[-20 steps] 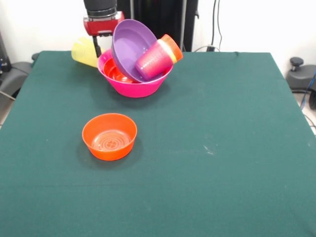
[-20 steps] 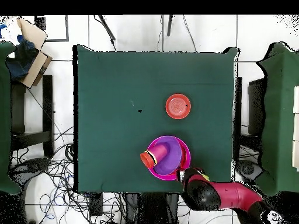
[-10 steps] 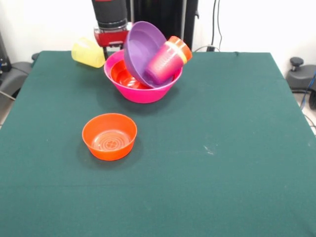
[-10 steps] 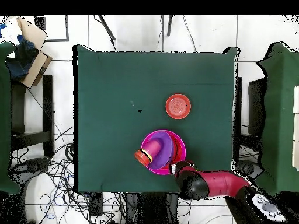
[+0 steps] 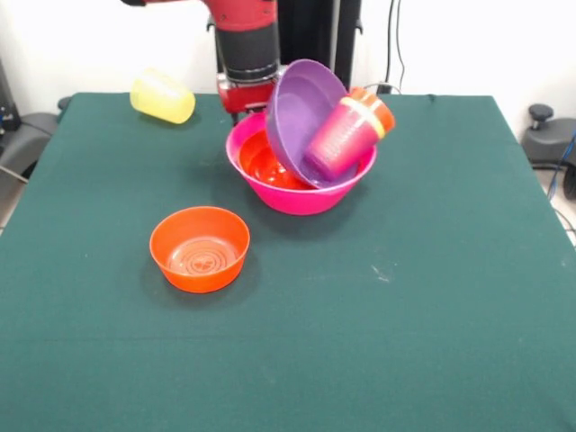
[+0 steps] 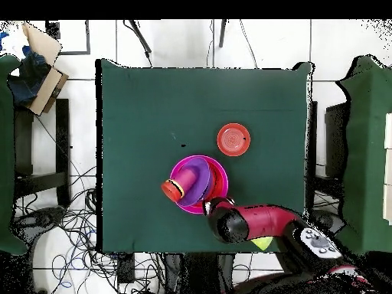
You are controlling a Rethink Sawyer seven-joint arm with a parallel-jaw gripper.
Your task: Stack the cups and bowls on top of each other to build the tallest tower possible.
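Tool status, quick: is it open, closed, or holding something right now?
Tool: cannot be told. It sits right behind the pink bowl's far rim, its tips hidden from view.

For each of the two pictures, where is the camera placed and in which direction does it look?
Front view: sits across the table, facing the robot; the red and black arm comes down behind the big pink bowl.
Overhead view: sits above the table, looking straight down; the arm reaches in from the bottom edge.
Both views share the pink bowl with the tilted purple bowl and cups in it, and the lone small orange bowl.
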